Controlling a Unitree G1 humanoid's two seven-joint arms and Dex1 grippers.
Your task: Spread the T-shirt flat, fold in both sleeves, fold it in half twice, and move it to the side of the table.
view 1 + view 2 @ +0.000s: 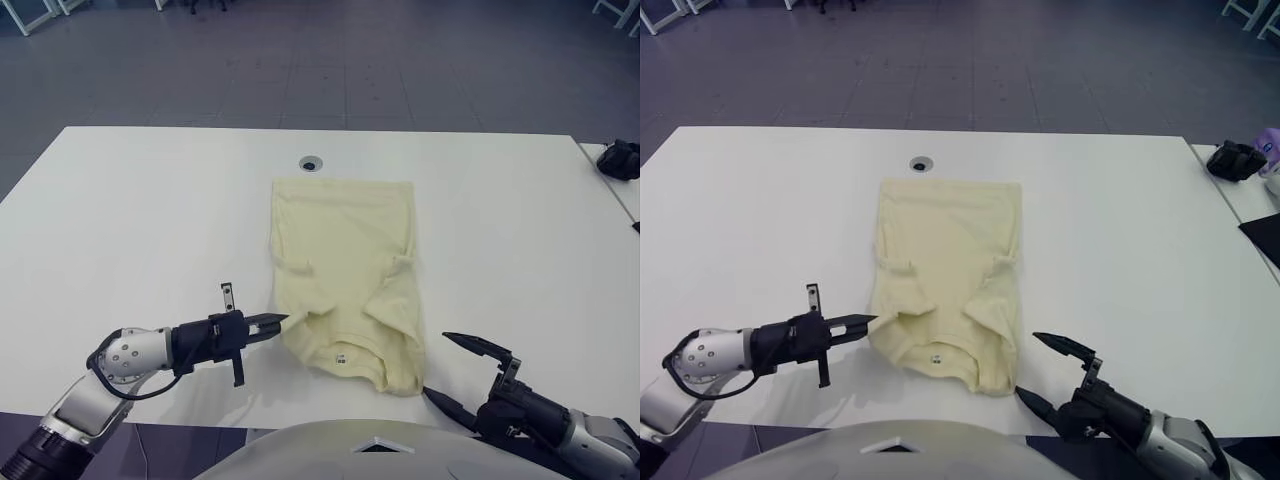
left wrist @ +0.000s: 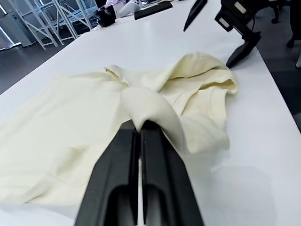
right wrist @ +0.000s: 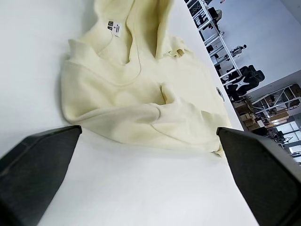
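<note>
T-shirt (image 1: 345, 270) | pale yellow soft knit, rumpled oblong | smooth white table (image 1: 150, 230)

I see a round cable port (image 1: 311, 163), grey tiled floor (image 1: 330, 70) beyond, and a dark lump (image 1: 1235, 160), possibly a bag, on the neighbouring bench (image 1: 1238, 195) at right. White racks (image 2: 42, 23) stand behind.

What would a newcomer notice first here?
The pale yellow T-shirt lies in the middle of the white table, sleeves folded in and collar end toward the robot. Next comes the left gripper, its jaws shut on a pinched fold of cloth at the near left corner. The right gripper sits by the near right corner with jaws wide open, holding nothing.
</note>
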